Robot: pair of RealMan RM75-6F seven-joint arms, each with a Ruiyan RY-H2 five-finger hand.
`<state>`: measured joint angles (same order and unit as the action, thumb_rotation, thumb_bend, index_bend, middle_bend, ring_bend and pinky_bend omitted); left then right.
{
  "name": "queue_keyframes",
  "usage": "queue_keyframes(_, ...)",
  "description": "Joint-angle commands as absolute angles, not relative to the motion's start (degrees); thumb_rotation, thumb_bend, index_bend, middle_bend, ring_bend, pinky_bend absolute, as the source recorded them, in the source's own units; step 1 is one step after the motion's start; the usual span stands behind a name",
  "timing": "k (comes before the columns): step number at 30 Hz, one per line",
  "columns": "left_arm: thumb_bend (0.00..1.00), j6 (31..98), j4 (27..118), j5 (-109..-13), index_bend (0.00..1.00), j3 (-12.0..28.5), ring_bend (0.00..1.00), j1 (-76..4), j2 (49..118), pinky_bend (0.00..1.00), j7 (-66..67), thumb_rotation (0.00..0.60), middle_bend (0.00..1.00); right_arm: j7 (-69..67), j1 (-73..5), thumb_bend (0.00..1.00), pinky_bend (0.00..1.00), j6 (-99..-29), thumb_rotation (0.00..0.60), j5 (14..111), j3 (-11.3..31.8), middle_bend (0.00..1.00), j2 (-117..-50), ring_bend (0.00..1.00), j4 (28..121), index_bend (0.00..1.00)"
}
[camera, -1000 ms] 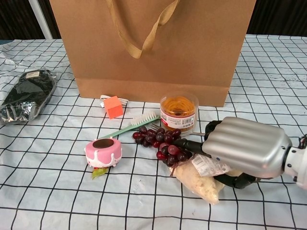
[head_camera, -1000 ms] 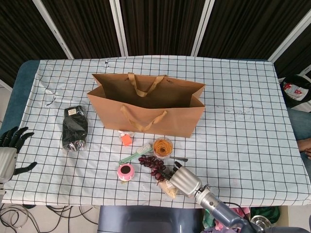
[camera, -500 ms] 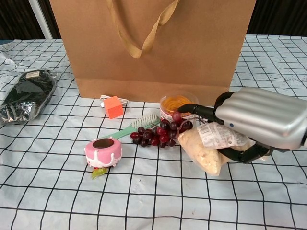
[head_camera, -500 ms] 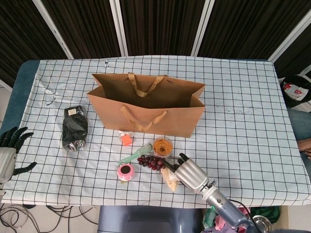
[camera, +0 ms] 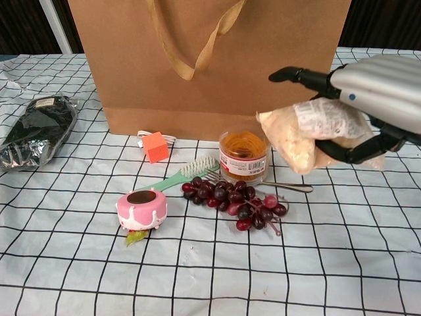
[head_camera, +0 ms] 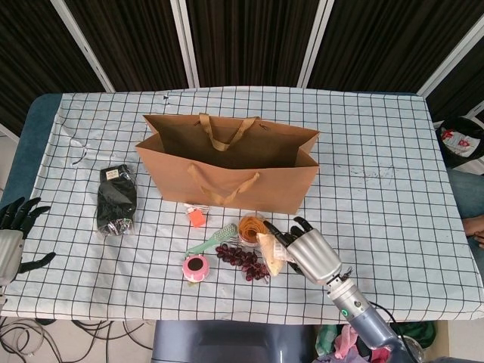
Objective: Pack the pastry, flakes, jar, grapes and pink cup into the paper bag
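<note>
Above the checked-cloth bench, the right hand grips a clear bag of pale flakes, lifted beside the brown paper bag. Left hand hovers at the bench edge, fingers spread, holding nothing.

Paper bag mouth stands open upward; handles droop from its rim. Front wall is flanked below by jar, grapes, brush; open cloth lies right of the bag.
</note>
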<state>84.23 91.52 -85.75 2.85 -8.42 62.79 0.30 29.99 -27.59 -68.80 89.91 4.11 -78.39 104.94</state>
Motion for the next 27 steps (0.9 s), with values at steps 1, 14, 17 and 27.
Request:
queue_keyframes(1, 0.03, 84.4, 91.6, -85.9, 0.2, 2.9, 0.02, -8.3, 62.8, 0.11, 0.2, 0.6, 0.09, 29.6, -27.2, 0.46, 0.22, -70.3, 0.6, 90.0, 5.1, 0.6, -77.3, 0.41, 106.0, 0.04)
queue_keyframes(14, 0.03, 85.3, 91.6, -86.0, 0.2, 3.2, 0.02, -7.9, 62.4, 0.11, -0.7, 0.6, 0.09, 27.4, -24.1, 0.46, 0.22, -79.4, 0.6, 90.0, 10.3, 0.59, -69.9, 0.41, 112.4, 0.04)
queue_keyframes(17, 0.03, 85.6, 91.7, -86.1, 0.2, 3.2, 0.02, -7.7, 62.2, 0.11, -0.9, 0.6, 0.09, 27.3, -24.0, 0.46, 0.22, -80.3, 0.6, 88.2, 12.7, 0.59, -67.3, 0.41, 114.0, 0.04)
queue_keyframes(27, 0.03, 85.9, 91.9, -86.2, 0.2, 3.2, 0.02, -7.5, 61.9, 0.11, -1.6, 0.6, 0.09, 26.0, -27.6, 0.46, 0.22, -78.8, 0.6, 80.1, 22.6, 0.59, -60.1, 0.4, 117.7, 0.04)
